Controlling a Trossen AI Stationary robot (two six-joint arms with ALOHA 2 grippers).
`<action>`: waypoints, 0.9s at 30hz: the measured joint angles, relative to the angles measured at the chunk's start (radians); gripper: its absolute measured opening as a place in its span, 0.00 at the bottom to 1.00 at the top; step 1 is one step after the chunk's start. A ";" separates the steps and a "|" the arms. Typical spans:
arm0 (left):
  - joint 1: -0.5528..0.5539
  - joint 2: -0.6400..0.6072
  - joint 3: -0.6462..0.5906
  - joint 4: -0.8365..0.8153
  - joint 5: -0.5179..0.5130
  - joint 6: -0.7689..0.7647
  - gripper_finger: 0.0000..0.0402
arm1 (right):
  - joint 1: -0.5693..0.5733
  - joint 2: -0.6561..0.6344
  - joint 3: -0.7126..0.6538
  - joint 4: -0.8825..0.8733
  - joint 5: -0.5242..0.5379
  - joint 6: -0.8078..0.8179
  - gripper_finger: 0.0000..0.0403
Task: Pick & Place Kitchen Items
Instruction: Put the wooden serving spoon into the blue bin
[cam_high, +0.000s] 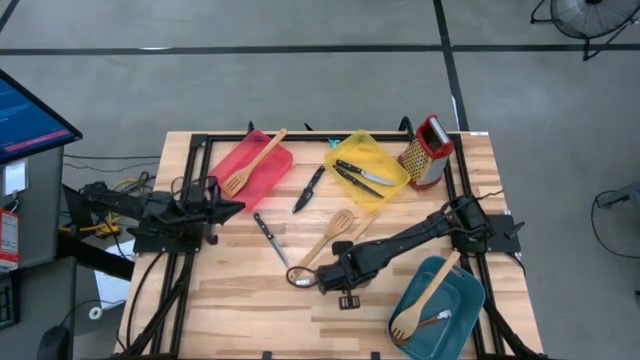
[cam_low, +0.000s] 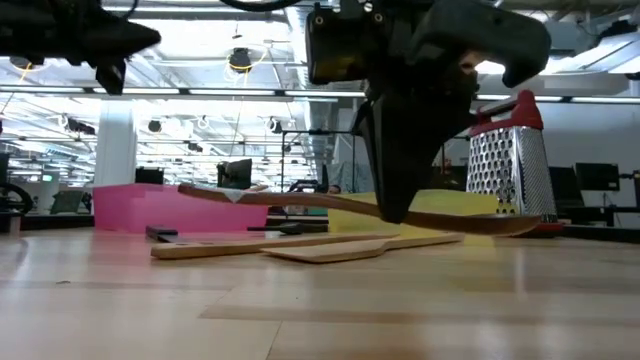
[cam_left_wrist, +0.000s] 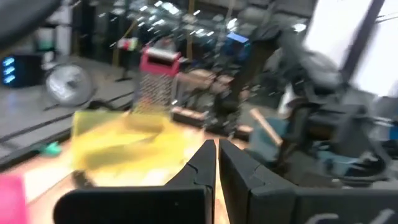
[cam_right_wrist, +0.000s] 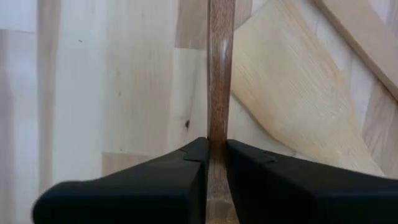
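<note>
High view: we see the right gripper (cam_high: 322, 275) low over the table (cam_high: 240, 300) near its middle, at the dark-bowled spoon (cam_high: 296, 277) just beside a slotted turner (cam_high: 332, 232). The left gripper (cam_high: 238, 208) sits at the table's left side, beside the red tray (cam_high: 268, 175), which holds a spatula (cam_high: 252, 163). A knife (cam_high: 270, 238) and a second knife (cam_high: 309, 189) lie on the bare wood between the trays. The yellow tray (cam_high: 385, 190) holds two more knives (cam_high: 358, 173); the grater (cam_high: 428, 151) stands next to it. The teal tray (cam_high: 460, 305) holds a wooden fork (cam_high: 425, 298).

Low view: the right gripper (cam_low: 395, 212) stands down at a brown handle (cam_low: 300, 201) that runs tilted above the table, with pale wooden utensils (cam_low: 330, 245) lying flat beneath.

Left wrist view: the left gripper (cam_left_wrist: 216, 149) has its fingers pressed together, nothing between them.

Right wrist view: the right gripper (cam_right_wrist: 216, 147) is clamped narrowly on the brown handle (cam_right_wrist: 219, 74), with a pale wooden blade (cam_right_wrist: 292, 93) beside it.
</note>
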 joint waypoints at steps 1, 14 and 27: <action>0.000 -0.025 0.000 -0.009 0.028 0.013 0.00 | 0.002 0.000 0.000 0.000 0.000 0.000 0.09; 0.001 -0.107 -0.138 0.058 0.254 0.014 0.00 | 0.001 -0.060 0.021 0.051 -0.005 -0.058 0.09; 0.001 -0.097 -0.146 0.078 0.225 0.066 0.01 | -0.017 -0.283 0.023 0.245 0.003 -0.157 0.09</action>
